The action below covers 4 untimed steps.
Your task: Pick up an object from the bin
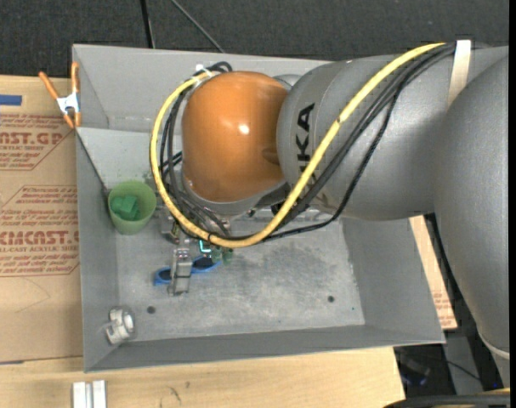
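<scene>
My gripper (181, 276) reaches down under the orange wrist cover to the bin floor, left of centre. One metal finger shows, standing right on a small blue thing (202, 265) that lies flat on the floor. The blue thing sticks out on both sides of that finger. A green cup (131, 206) sits to the upper left of the gripper, by the bin's left wall. A small silver metal piece (118, 325) lies in the near left corner.
The arm and its orange cover hang over the upper middle of the bin and hide what lies beneath. Bare grey floor stretches to the right of the gripper, toward the near right corner.
</scene>
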Each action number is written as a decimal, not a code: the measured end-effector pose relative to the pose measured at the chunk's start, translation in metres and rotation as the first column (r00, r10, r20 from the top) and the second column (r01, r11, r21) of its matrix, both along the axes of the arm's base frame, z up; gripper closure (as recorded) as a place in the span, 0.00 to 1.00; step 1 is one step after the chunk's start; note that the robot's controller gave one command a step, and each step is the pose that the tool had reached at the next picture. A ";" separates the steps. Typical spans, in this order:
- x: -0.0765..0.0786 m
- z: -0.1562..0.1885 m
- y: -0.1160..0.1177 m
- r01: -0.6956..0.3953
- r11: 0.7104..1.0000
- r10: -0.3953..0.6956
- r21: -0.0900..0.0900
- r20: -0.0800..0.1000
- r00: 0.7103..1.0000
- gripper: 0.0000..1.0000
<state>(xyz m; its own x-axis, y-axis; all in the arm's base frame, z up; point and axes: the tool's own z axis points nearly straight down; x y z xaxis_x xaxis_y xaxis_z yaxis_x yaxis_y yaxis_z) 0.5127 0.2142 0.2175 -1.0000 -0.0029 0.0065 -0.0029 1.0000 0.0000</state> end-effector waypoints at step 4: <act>0.022 0.042 -0.067 0.118 0.993 -0.118 0.004 0.015 0.993 1.00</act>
<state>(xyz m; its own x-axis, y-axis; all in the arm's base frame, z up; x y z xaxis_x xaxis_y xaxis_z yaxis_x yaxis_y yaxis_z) 0.5349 0.1469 0.2592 -0.9933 0.1155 -0.0086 0.1155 0.9933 0.0040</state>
